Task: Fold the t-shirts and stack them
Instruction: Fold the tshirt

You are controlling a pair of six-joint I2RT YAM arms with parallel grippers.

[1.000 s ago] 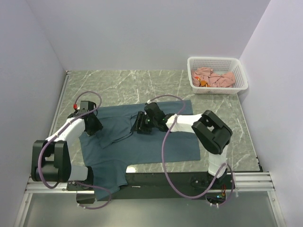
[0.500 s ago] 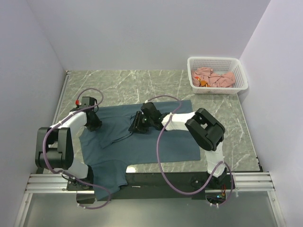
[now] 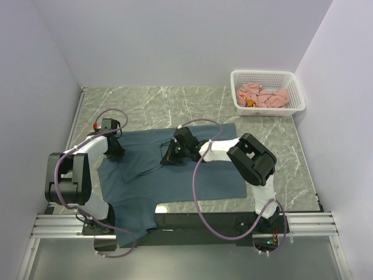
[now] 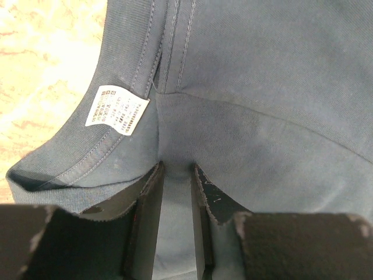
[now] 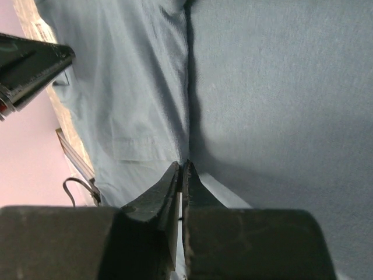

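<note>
blue shirt [image 3: 140,186]: spread flat on the table [image 3: 157,105], left of centre. its long side runs left to right, and its near-left part hangs past the near edge between the arm bases.
shirt surface: mostly smooth. a few creases run between the two grippers.
left gripper [image 3: 112,147]: down on the far-left edge of the blue shirt, by the collar.
left gripper, wrist view [image 4: 176,169]: the fingers [image 4: 148,221] stand a narrow gap apart with the blue shirt lying between them. a crease runs up from the tips.
collar [image 4: 125,52]: ribbed band with double stitching, just left of the fingers. bare table shows beyond it.
tag [image 4: 116,109]: white, printed, sewn inside the collar, near the left finger. the print is too small to read.
right gripper [image 3: 171,154]: down on the blue shirt near its middle, well to the right of the left gripper.
right gripper, wrist view [image 5: 182,166]: clenched, tips together on a thin ridge of the blue shirt. a dark crease leads away from the tips.
pink shirts [image 3: 265,96]: crumpled together in the basket, unfolded. how many there are cannot be told.
basket [image 3: 268,73]: white lattice, at the far-right corner of the table, well apart from the blue shirt and both grippers.
</note>
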